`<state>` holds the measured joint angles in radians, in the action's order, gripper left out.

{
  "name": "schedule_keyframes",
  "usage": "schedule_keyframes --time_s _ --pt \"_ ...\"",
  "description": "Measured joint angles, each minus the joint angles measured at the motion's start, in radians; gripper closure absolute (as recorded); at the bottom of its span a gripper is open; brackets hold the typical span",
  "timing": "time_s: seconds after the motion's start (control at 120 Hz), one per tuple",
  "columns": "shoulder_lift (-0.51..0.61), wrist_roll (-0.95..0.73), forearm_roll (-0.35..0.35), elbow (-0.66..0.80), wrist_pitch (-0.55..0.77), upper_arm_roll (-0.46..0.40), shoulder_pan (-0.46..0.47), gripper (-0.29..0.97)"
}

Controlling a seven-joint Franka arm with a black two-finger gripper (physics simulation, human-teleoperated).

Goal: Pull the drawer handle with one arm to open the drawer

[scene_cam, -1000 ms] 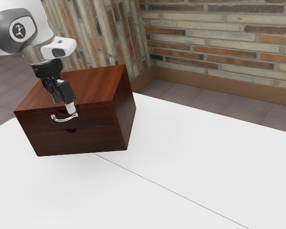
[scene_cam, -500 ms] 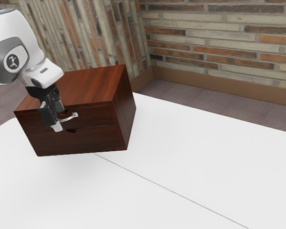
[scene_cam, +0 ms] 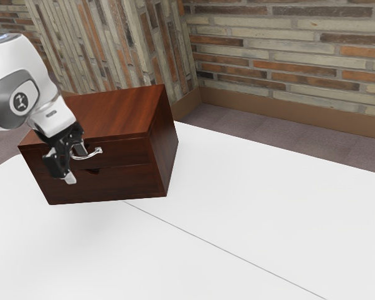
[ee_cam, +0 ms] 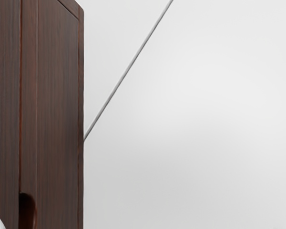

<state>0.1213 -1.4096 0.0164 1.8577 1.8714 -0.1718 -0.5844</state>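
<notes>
— Where's the pull?
— A silver metal bow handle [scene_cam: 90, 151] on the upper drawer [scene_cam: 122, 153] of the dark wooden chest [scene_cam: 122, 109], which sits on the white surface [scene_cam: 269, 219]. My black tool [scene_cam: 65, 172] hangs at the handle's end; I cannot tell how open it is.
— Handling?
— Rigid, probably slick. Grip the bar's middle and pull straight.

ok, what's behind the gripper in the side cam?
The drawer front of the wooden box. The silver handle sticks out past the gripper toward the exterior view's right; its other end is covered. A dark notch shows below the handle.
</notes>
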Motion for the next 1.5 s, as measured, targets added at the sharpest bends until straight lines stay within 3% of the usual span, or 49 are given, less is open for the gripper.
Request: schedule_keyframes --time_s 0.592,1.5 --pt "0.0 -0.147 0.0 0.043 0.112 0.0 -0.032 0.0" --pt "0.013 -0.206 0.01 0.103 0.158 0.0 -0.043 0.0"
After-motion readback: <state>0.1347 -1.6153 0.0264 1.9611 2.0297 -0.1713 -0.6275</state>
